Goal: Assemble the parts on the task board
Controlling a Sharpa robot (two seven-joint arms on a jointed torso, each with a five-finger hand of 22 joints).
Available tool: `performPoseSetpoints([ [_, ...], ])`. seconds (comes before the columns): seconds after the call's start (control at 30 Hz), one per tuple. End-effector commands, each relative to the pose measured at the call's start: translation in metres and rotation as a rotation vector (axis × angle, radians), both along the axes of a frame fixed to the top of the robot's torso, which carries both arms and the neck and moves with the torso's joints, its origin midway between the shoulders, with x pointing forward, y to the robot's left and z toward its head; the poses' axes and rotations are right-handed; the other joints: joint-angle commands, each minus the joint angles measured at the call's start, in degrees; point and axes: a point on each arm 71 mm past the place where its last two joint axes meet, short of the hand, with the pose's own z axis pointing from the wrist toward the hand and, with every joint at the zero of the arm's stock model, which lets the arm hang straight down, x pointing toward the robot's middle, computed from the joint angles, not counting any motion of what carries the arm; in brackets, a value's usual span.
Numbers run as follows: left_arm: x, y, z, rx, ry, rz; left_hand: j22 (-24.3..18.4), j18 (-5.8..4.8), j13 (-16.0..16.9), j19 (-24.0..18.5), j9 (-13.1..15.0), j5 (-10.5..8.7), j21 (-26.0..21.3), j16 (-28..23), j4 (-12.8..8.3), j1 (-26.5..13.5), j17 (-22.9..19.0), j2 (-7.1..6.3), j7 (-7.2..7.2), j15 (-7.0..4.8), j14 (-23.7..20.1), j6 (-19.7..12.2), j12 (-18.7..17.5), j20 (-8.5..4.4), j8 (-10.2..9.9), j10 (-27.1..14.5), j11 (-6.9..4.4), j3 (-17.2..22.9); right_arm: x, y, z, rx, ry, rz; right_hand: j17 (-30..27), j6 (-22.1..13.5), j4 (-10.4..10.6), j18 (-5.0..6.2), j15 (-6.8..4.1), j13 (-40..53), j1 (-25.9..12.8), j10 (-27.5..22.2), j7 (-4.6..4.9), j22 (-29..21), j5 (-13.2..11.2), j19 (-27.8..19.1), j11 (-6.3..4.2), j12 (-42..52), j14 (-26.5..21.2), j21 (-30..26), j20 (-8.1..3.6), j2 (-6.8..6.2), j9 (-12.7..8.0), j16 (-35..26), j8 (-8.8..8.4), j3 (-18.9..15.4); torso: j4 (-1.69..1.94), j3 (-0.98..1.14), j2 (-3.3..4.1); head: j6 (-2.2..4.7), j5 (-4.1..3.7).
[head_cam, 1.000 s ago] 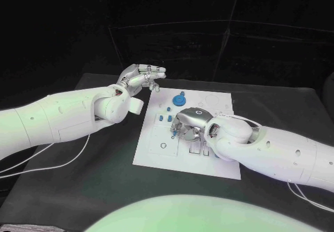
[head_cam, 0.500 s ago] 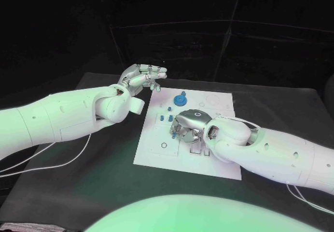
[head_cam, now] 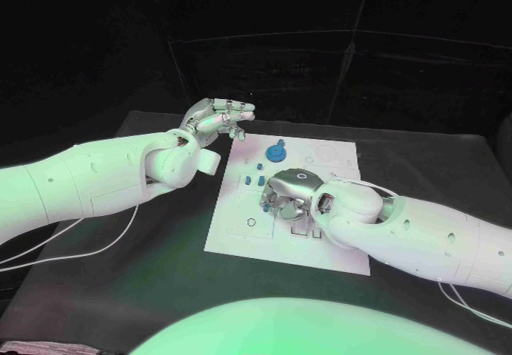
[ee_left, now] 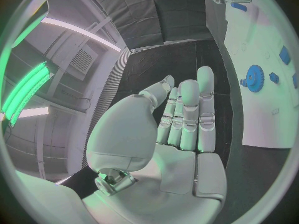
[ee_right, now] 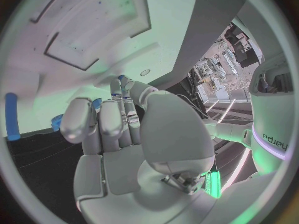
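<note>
Robot hand, right [head_cam: 290,194]: centre of frame, bent over the middle of the board [head_cam: 237,229], fingers curled down toward a small blue part [ee_right: 122,78]. Whether it grips that part I cannot tell. Over the last second it has crept slightly toward the frame's lower left; otherwise little has changed, so I judge a fine placing step under way.

Robot hand, left [head_cam: 217,117]: upper left of centre, raised beyond the board's far left corner, fingers loosely apart, nothing in it. Unmoved since a second ago.

Parts: blue gear [head_cam: 277,153] standing near the board's upper edge; small blue pegs [head_cam: 251,179] just left of the right hand; blue rod [ee_right: 12,116] lying on the board.

Tabletop [head_cam: 149,281]: black, cloth-covered; thin white cables [head_cam: 96,248] trail at lower left.

Room: dark panelled backdrop behind.
</note>
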Motion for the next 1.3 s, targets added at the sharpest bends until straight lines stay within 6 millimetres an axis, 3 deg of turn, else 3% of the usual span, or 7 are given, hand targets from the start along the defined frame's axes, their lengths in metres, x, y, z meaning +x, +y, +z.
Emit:
performPoseSetpoints([
  [0.03,0.000,-0.001,0.001,-0.011,-0.001,-0.011,-0.07,0.78,0.05,-0.35,-0.07,0.34,-0.36,-0.20,-0.02,0.23,-0.06,0.23,-0.09,0.11,-0.40,0.42,0.34,0.06,0.30,0.23,-0.13,-0.29,-0.001,0.002,-0.001,-0.017,0.002,0.012,-0.05,0.42,-0.09,-0.82,-0.30,-0.07,-0.24,0.03,0.07,-0.06,-0.10,0.24,0.08,-0.04,1.69,0.29,-0.19,-0.07,0.07,0.17,0.09,0.30,0.02,0.01,-0.05,0.01,0.05],
  [0.2,0.000,-0.001,0.001,-0.011,-0.001,-0.012,-0.07,0.78,0.05,-0.35,-0.07,0.34,-0.36,-0.20,-0.02,0.23,-0.06,0.23,-0.09,0.11,-0.40,0.42,0.34,0.06,0.30,0.23,-0.13,-0.29,0.000,0.003,-0.002,-0.028,0.008,0.012,-0.20,-0.05,-0.11,-0.79,-0.20,-0.14,-0.48,-0.39,0.23,-0.21,-0.10,0.11,0.22,-0.34,1.63,0.21,-0.16,-0.38,-0.05,0.14,-0.20,0.24,0.02,-0.03,-0.07,0.01,0.10],
  [0.33,0.000,-0.001,0.001,-0.011,-0.001,-0.012,-0.09,0.78,0.05,-0.35,-0.07,0.34,-0.39,-0.23,-0.02,0.22,-0.12,0.24,-0.09,0.11,-0.43,0.41,0.36,0.06,0.30,0.22,-0.12,-0.34,0.000,0.002,-0.003,-0.041,0.015,0.009,-0.74,-4.47,0.52,-0.51,0.91,-0.33,-2.43,-4.77,1.67,-2.05,0.69,-0.88,1.59,-0.99,1.36,-0.80,0.54,-2.32,-0.52,0.02,-0.74,-0.53,0.00,-0.03,-0.07,0.01,0.11],
  [0.5,0.000,-0.001,0.001,-0.010,0.000,-0.011,-0.14,0.77,0.04,-0.34,-0.08,0.34,-0.45,-0.29,-0.01,0.20,-0.27,0.26,-0.06,0.13,-0.49,0.39,0.41,0.07,0.29,0.18,-0.10,-0.45,0.001,0.002,-0.004,-0.039,0.014,0.007,-1.59,-7.18,0.85,-0.02,1.49,-0.32,-3.52,-8.36,2.06,-4.53,1.46,-2.02,2.37,-0.84,1.04,-2.22,1.16,-3.89,-0.44,-0.32,-0.67,-1.99,-0.04,-0.03,-0.05,0.01,0.12],
  [0.8,0.000,0.000,0.001,-0.010,0.001,-0.011,-0.14,0.77,0.04,-0.34,-0.08,0.34,-0.45,-0.29,-0.01,0.20,-0.27,0.26,-0.06,0.13,-0.49,0.39,0.41,0.07,0.29,0.18,-0.10,-0.45,0.003,-0.004,0.003,0.051,-0.029,-0.030,-3.12,-8.95,1.34,0.29,1.73,-0.16,-4.17,-9.60,2.39,-6.10,1.65,-2.68,2.64,-0.16,0.62,-3.16,1.49,-4.47,-0.39,-1.09,-0.64,-4.21,-0.08,-0.02,-0.10,0.01,0.12],
  [1.17,0.000,0.006,0.001,-0.004,0.005,-0.002,-0.17,0.76,0.03,-0.34,-0.08,0.33,-0.50,-0.35,0.00,0.19,-0.41,0.29,-0.06,0.14,-0.54,0.39,0.45,0.07,0.30,0.16,-0.09,-0.51,0.002,-0.046,0.023,0.260,-0.085,-0.142,-5.19,-7.11,1.73,0.50,1.58,-0.07,-3.64,-8.69,2.20,-7.29,2.78,-3.04,2.39,1.30,0.11,-3.90,1.57,-4.10,-0.04,-2.26,0.14,-5.70,-0.32,-0.09,-0.18,0.07,-0.51],
  [1.3,0.000,0.007,0.001,-0.004,0.006,-0.001,-0.17,0.76,0.03,-0.34,-0.08,0.33,-0.50,-0.35,0.00,0.19,-0.41,0.29,-0.06,0.14,-0.54,0.39,0.45,0.07,0.30,0.16,-0.09,-0.51,0.008,-0.067,0.030,0.254,-0.055,-0.222,-7.43,-8.22,2.00,0.98,1.48,-0.25,-3.86,-10.03,1.74,-9.83,2.67,-3.99,2.26,0.98,-0.48,-5.40,1.40,-4.73,-0.31,-3.82,-0.52,-6.88,-0.40,-0.09,-0.18,0.70,-1.55],
])
